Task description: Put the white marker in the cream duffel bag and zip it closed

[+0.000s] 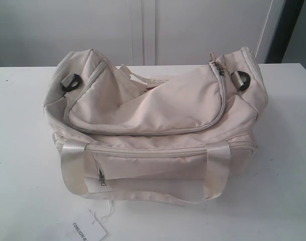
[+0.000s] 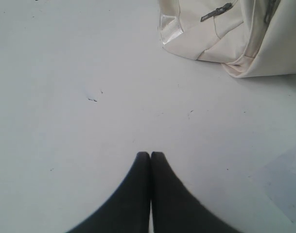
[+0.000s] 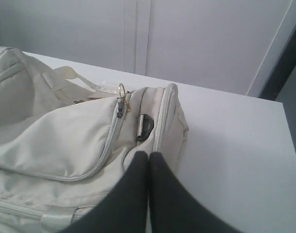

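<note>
The left end effector [image 2: 150,155] is clenched w/ nothing in it, tips pressed together over bare worktop [image 2: 65,121]. The cream duffel bag [image 2: 264,48] lies farther off & does not touch it. The right end effector [image 3: 148,154] is clenched too & empty. It is just by one end of the bag; can't tell if it touches.

In the exterior view, nearest is 1 paper tag [image 1: 85,231], cut off by the edge, on a thin string [image 1: 100,216]. Behind it sits the 1 bag, mid worktop, w/ only the tag in front. On its front are 1 shiny strap [image 1: 72,168] looping down & 1 pocket zip pull [image 1: 101,176]. Higher up, the curved top zip [image 1: 158,131] looks shut, its gold pull [image 1: 216,65] at that view's right end. There are 2 black clips [image 1: 71,82], 1 per end. A back strap [image 1: 142,79] is half hidden behind the top. Farthest is the white wall [image 1: 193,30]. The white marker shows in no view.
</note>
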`<state>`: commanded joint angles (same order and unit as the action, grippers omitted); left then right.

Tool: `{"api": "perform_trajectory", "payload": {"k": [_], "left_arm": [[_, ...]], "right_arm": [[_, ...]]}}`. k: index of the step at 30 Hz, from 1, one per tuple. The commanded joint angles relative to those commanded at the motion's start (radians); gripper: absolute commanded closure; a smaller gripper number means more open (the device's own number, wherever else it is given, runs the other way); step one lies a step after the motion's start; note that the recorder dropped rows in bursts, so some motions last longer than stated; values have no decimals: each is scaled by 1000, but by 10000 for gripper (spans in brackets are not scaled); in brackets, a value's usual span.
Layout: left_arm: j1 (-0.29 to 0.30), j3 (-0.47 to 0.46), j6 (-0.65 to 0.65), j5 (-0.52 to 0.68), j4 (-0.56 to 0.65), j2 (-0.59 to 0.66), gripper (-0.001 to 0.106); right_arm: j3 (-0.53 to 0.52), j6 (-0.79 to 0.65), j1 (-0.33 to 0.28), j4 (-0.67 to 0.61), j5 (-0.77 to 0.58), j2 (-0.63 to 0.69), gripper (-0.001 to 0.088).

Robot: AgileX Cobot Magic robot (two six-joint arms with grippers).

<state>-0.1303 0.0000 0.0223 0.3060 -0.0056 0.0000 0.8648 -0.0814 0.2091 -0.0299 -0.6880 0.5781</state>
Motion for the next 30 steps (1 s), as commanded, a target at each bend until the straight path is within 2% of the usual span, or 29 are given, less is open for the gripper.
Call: {"api": "perform_trajectory", "payload": {"k": [10,17,30], "left_arm": [[0,0,0,0,0,0,1053],[0,0,0,0,0,0,1053],[0,0,0,0,0,0,1053]], "right_arm": [[-232,0,0,0,8,-292,868],[-252,0,0,0,-12,-356,868],[-259,7,0,2,-10,-367,868]]}}
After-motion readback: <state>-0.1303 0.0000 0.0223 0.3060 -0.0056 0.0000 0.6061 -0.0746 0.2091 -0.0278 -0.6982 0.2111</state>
